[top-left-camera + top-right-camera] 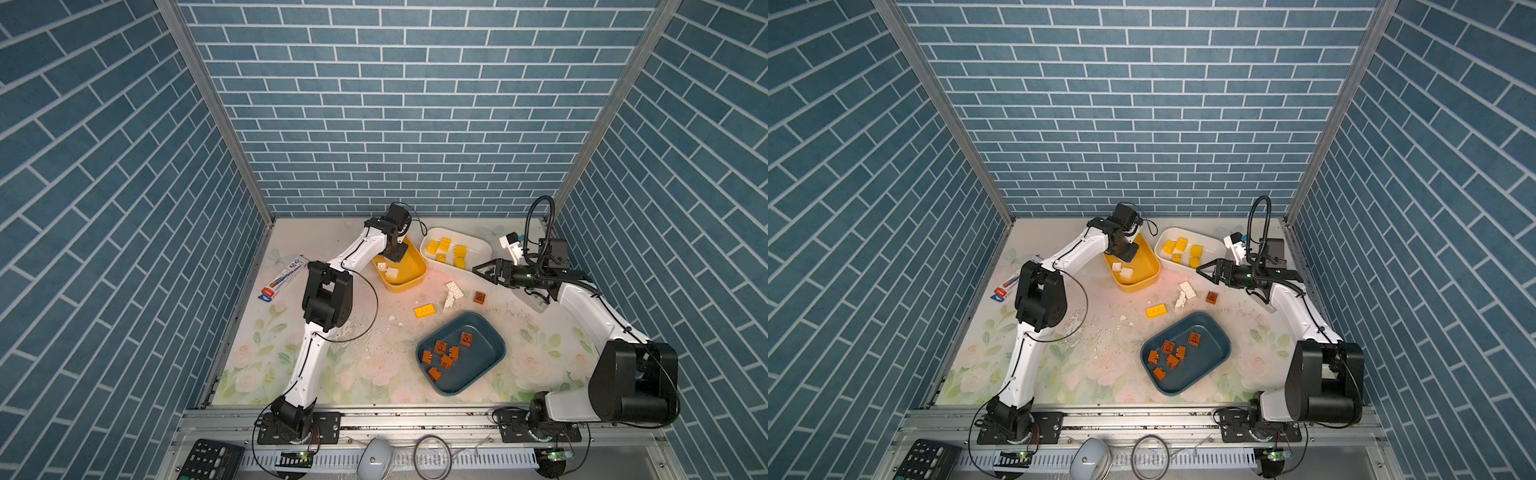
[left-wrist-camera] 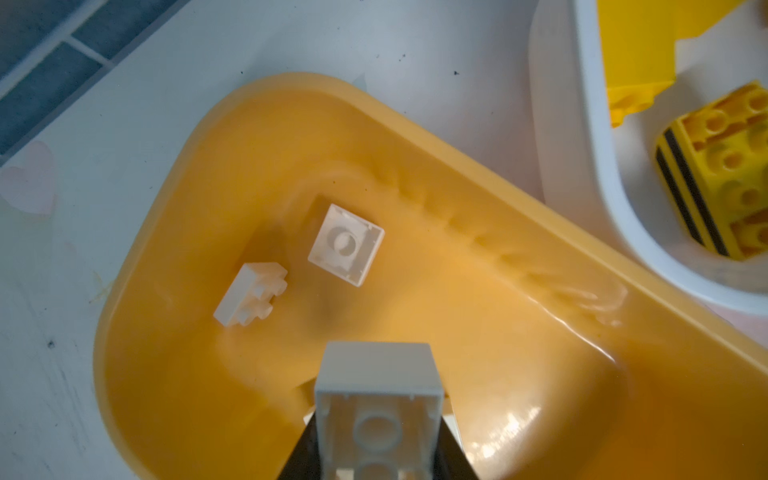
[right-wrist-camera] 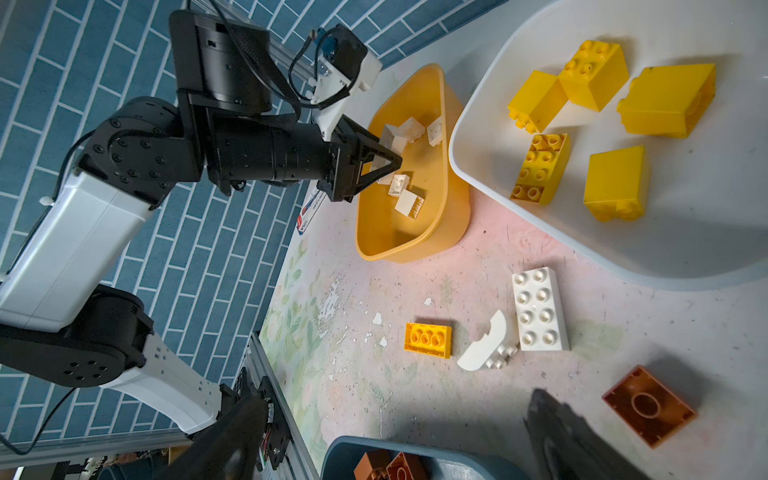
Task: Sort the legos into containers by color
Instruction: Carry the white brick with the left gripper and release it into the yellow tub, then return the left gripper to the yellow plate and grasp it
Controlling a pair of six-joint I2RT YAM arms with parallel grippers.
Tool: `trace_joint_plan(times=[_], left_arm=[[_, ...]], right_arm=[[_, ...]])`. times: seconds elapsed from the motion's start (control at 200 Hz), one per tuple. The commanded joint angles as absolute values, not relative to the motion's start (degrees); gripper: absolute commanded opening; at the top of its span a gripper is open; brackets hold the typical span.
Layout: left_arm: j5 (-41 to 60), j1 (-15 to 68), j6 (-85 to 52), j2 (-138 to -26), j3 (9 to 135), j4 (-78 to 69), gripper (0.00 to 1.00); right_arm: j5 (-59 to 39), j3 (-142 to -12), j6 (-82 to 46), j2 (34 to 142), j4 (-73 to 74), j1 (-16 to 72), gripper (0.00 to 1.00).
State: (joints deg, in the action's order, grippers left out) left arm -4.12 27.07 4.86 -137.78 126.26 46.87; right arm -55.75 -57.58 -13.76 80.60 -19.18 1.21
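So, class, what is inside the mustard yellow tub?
Only white bricks: several lie loose in the yellow tub. The left end effector, shut on one more white brick, hangs over it, hiding its far end in both top views.

Nothing here is clear enough for me to read as a word or a number. The long flat white cardboard packet point(image 1: 286, 272) at the left edge of the table point(image 1: 374, 374) carries red and blue print, but the letters are too small to make out. The dark plastic keypad point(image 1: 211, 459) at the front of the rig has pale marks on its keys, and those are just as illegible. One yellow studded plastic brick point(image 2: 723, 166) has two black stripes on its side, not lettering.
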Motion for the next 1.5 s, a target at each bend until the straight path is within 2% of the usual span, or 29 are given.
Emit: trace_joint_plan(times=[0.0,0.12,0.3,0.425,0.67,0.825,1.16,1.31,1.495], left_arm=[[-7.75,26.30,3.12,-140.29,130.38,47.28,0.27],[-8.45,26.02,3.96,-142.15,131.93,46.68,0.32],[-6.18,26.02,3.81,-141.85,134.85,50.98,0.60],[-2.07,26.48,2.30,-135.96,129.70,52.79,0.70],[1.96,32.70,1.43,-117.24,106.04,47.88,0.73],[5.41,38.43,3.10,-111.01,95.06,42.96,0.72],[7.12,44.09,10.95,-113.41,86.65,34.64,0.74],[6.10,44.21,13.44,-117.23,87.60,33.15,0.77],[7.53,44.30,15.64,-120.56,88.08,32.32,0.75]], right_arm=[[-56.58,-57.08,-14.68,80.95,-18.37,1.14,0.99],[-56.65,-57.10,-14.35,81.20,-18.72,1.10,0.99],[-56.88,-57.70,-13.85,82.07,-19.32,1.08,0.98],[-56.87,-58.25,-13.12,82.59,-19.83,1.06,0.99],[-57.22,-58.26,-13.05,83.67,-18.79,1.09,0.99],[-57.24,-57.75,-12.92,83.42,-18.47,1.07,0.99],[-55.43,-56.13,-10.36,80.04,-22.50,0.98,0.98],[-54.74,-55.49,-9.68,78.80,-23.84,0.75,0.98],[-54.23,-55.20,-9.43,77.81,-24.68,0.57,0.98]])
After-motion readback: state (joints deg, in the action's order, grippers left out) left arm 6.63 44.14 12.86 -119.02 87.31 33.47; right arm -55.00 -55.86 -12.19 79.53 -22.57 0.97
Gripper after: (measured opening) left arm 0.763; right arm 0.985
